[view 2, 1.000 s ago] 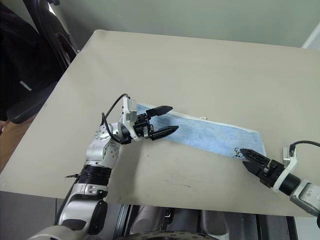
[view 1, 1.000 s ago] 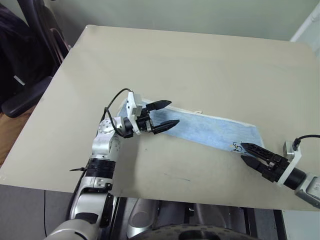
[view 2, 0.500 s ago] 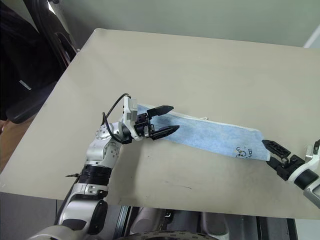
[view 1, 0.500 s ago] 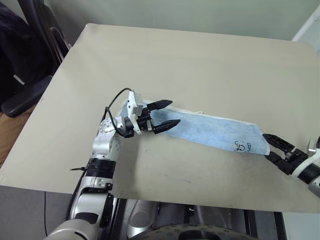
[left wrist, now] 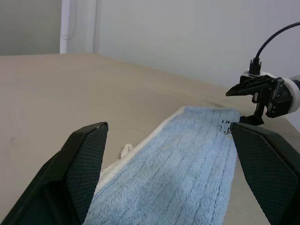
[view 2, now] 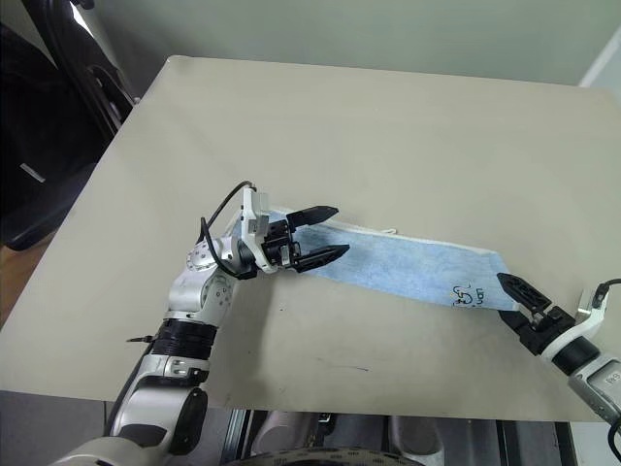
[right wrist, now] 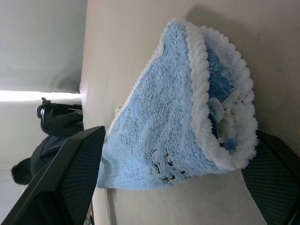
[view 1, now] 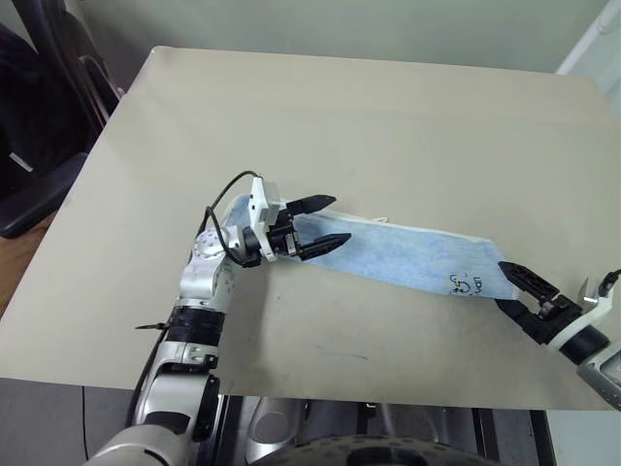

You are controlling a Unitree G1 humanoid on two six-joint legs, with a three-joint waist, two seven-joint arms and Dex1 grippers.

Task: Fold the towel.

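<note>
Blue terry towel (view 1: pixel 408 256) is lying folded lengthwise on the table (view 1: pixel 388 116), left gripper (view 1: pixel 323 223) hovering spread at its nine-o'clock end, right gripper (view 2: pixel 525 303) gaping at four o'clock.

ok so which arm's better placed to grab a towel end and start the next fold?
Right, probably. The right gripper stands open just off the towel end with the embroidered mark. The left gripper is open too, above the far end.

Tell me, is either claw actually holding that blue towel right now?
No, nothing is held. The left gripper hovers open over one end of the towel; the right gripper sits open at the other end.
</note>
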